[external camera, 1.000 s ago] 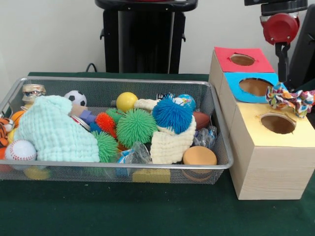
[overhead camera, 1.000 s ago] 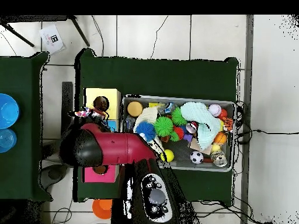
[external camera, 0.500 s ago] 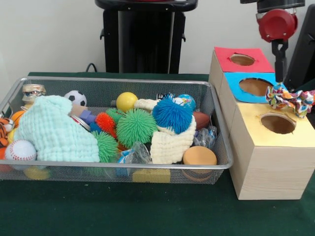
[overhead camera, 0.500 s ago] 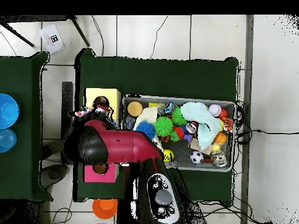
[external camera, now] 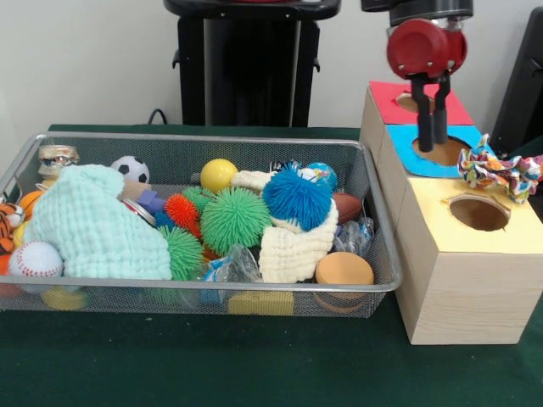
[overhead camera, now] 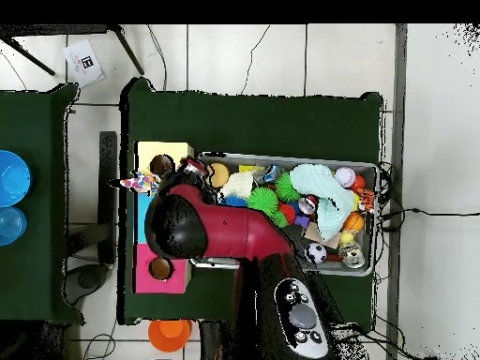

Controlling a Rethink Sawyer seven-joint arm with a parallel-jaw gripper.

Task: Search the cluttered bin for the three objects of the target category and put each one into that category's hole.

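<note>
Red-headed and empty, the fingers [external camera: 433,140] are held slightly parted above the blue hole [external camera: 441,150]. The mesh bin [external camera: 373,280] of clutter is found toward eight o'clock.

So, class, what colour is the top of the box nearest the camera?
Yellow top, on the wooden box; clearest in the front view.

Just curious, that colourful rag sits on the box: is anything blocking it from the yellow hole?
Nothing visible. The rag lies at the rim of the yellow hole, which is open; the gripper hangs apart.
</note>
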